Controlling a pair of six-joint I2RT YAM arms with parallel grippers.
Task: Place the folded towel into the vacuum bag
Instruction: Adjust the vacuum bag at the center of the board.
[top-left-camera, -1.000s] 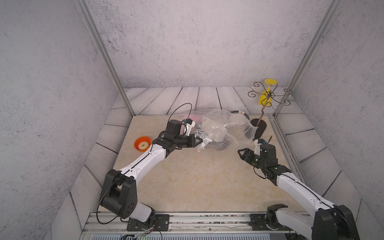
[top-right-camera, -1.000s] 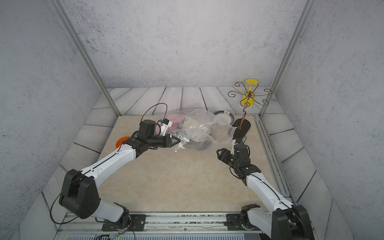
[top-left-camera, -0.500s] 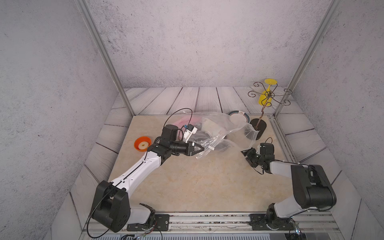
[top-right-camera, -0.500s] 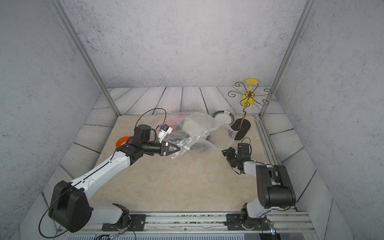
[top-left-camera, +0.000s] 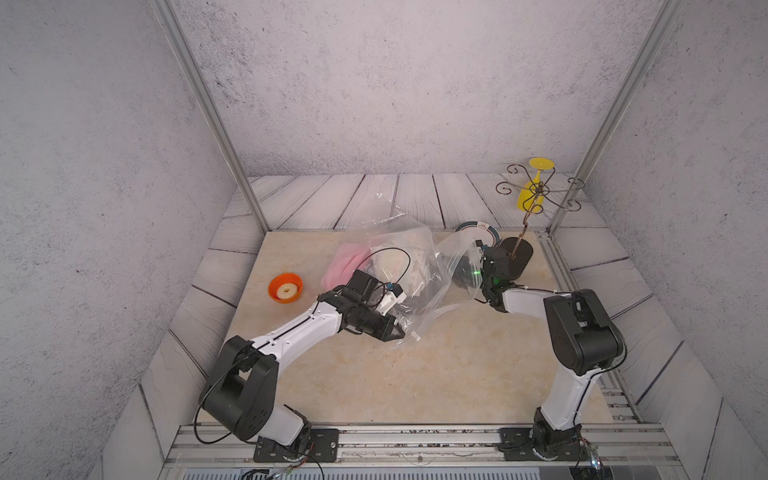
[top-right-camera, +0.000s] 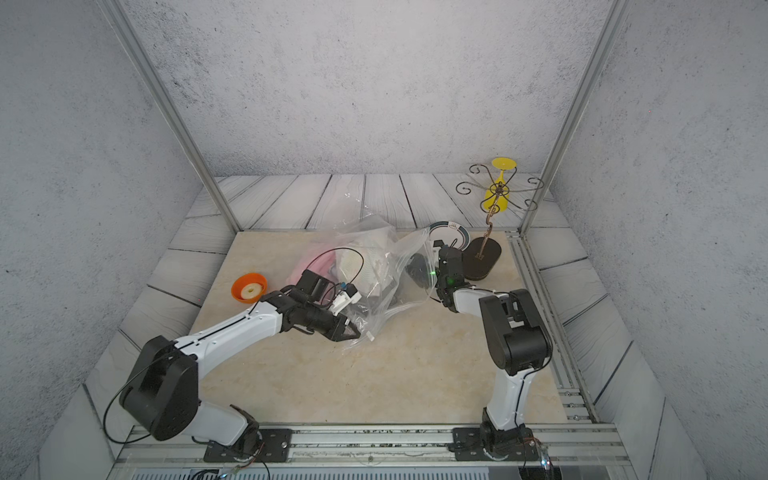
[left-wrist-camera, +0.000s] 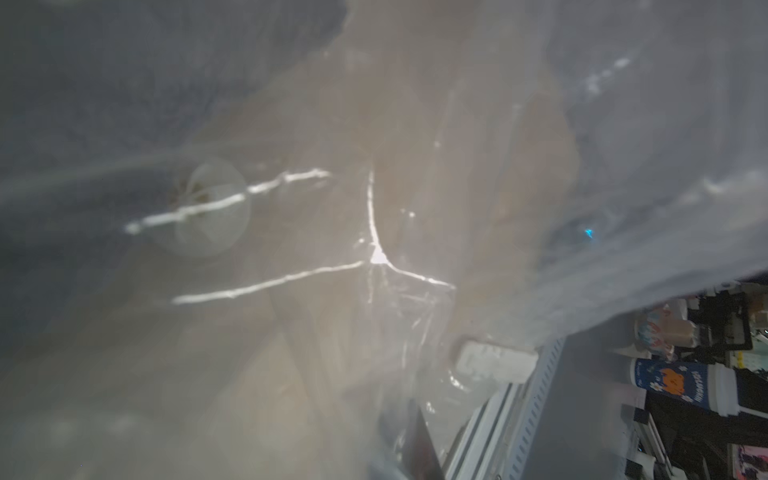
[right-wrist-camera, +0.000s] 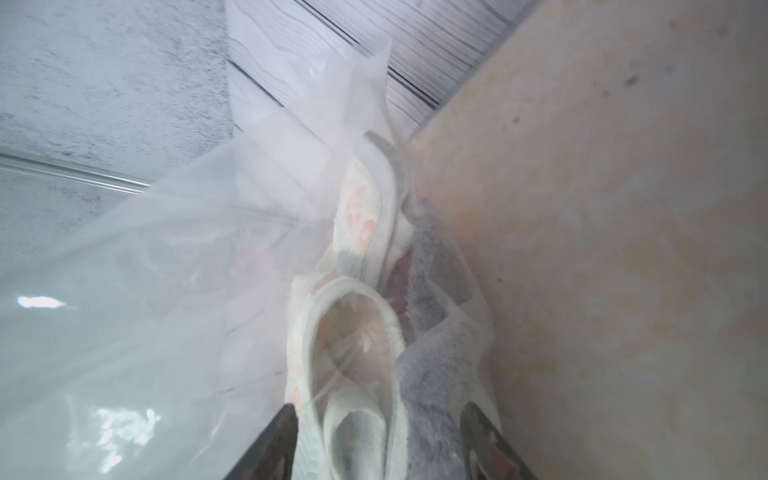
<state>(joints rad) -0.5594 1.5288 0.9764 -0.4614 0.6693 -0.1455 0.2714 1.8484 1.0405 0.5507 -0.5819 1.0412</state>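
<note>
At the mouth of the vacuum bag (top-left-camera: 440, 286): the folded towel (right-wrist-camera: 353, 224)
Your left fingers (top-left-camera: 392, 330) pinch shut on the bag's near edge: hold it taut so the mouth gapes. Your right fingers (right-wrist-camera: 286, 436) stand wide astride the towel, which lies under the clear plastic beside grey cloth (right-wrist-camera: 436, 365) on the worktop (top-left-camera: 395, 374); nudge it deeper before backing out.

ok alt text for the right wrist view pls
Two dark fingers stand apart, with folds of a white patterned towel and a grey fleecy cloth between them, amid the film of the clear vacuum bag. Beige tabletop lies alongside, with a grey wall and pale planks beyond.
</note>
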